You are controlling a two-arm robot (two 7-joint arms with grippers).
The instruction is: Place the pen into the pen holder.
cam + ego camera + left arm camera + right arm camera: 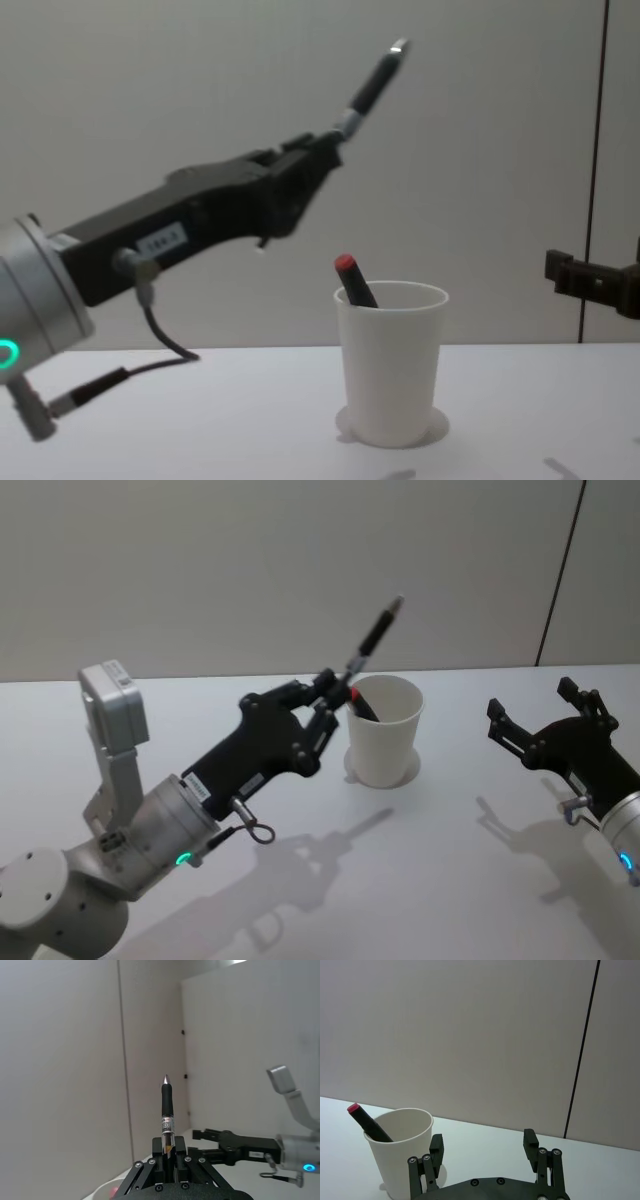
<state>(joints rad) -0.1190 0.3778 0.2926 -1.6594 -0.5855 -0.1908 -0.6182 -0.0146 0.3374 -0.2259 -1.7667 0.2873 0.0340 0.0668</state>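
Gripped in the closed jaws of the left gripper (335, 695), high over the white surface (450, 880): a slim black-and-clear pen (375, 635), tip slanting up, just left of the plain white paper cup (385, 745) near the far edge. Inside the cup, a black red-capped marker (352, 280). Toward the right edge, the right gripper (532, 702), jaws spread wide, empty.

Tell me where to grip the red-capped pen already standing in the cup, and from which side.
Take the red-capped pen by its exposed top, just below the cap, from above. The rest sits inside the white cup, and it leans toward the robot's left, so tilt the approach to match.
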